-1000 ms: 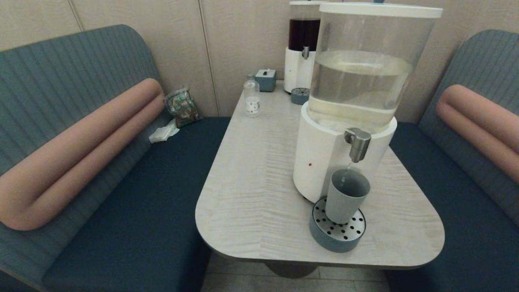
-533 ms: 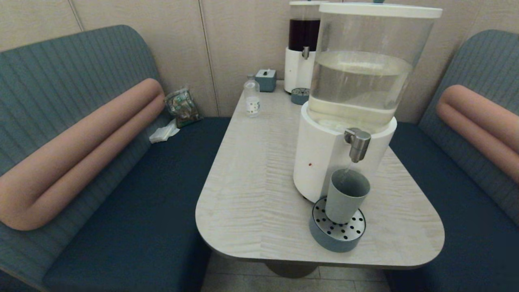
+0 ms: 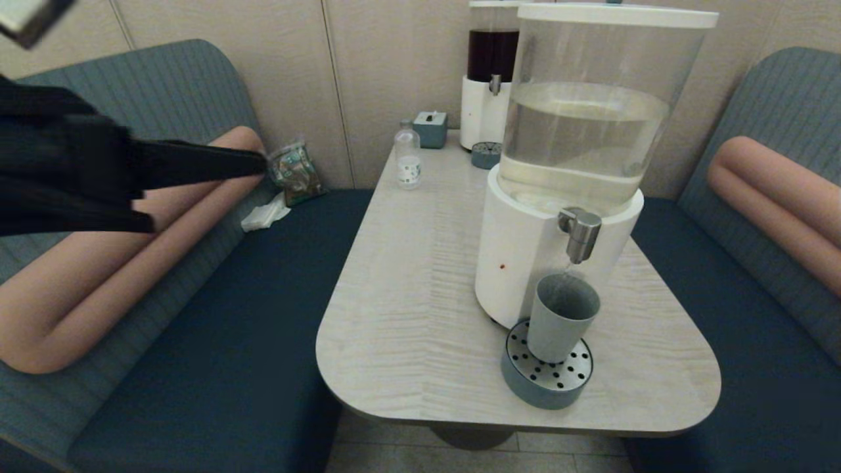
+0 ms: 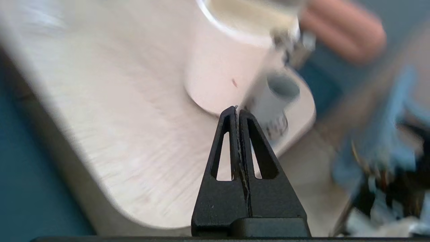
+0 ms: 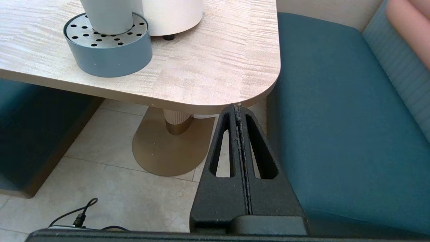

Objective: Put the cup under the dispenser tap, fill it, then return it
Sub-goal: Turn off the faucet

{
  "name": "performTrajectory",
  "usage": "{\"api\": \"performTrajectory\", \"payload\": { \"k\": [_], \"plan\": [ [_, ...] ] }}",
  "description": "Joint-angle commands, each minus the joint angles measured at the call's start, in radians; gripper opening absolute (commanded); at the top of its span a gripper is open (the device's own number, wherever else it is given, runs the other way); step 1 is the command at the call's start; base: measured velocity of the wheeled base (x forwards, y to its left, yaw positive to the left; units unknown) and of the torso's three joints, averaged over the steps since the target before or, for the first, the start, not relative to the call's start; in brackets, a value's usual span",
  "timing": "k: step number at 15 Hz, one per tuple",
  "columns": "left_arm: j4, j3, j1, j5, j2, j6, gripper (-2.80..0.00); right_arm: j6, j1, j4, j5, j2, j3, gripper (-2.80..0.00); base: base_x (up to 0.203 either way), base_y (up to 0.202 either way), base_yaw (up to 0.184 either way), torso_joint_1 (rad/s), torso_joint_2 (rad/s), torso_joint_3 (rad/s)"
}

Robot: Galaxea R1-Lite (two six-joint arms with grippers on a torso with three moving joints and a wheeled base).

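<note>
Under the dispenser tap (image 3: pixel 579 234), the cup (image 3: pixel 560 318)

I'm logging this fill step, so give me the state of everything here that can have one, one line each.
cup: upright on the drip tray, under the tap, ungripped.
dispenser tap: a thin stream runs from it into the cup.
large dispenser: lid on, tank partly full of pale liquid.
drip tray: on the table, against the dispenser's base.
small bottle: upright, capped.
left gripper: fingers shut, empty, raised left of the table.
right gripper: fingers shut, empty, below the table edge.
</note>
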Motion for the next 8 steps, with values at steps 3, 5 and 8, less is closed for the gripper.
{"api": "performTrajectory", "payload": {
  "k": [3, 5, 8],
  "plan": [
    [0.01, -0.098, -0.135, -0.033, 0.317, 0.164, -2.8, -0.001, 0.0, 0.0, 0.001, -0.001, 0.0, -2.8, 0.0, 0.0, 0.0, 0.0, 0.0, 0.0],
    [-0.019, -0.148, -0.229, 0.094, 0.373, 0.198, -2.8, 0.0, 0.001, 0.0, 0.001, -0.001, 0.0, -2.8, 0.0, 0.0, 0.0, 0.0, 0.0, 0.0],
    [-0.098, -0.25, -0.338, 0.131, 0.454, 0.195, -2.8, 0.0, 0.0, 0.0, 0.001, -0.001, 0.0, -2.8, 0.0, 0.0, 0.0, 0.0, 0.0, 0.0]
  ]
}}
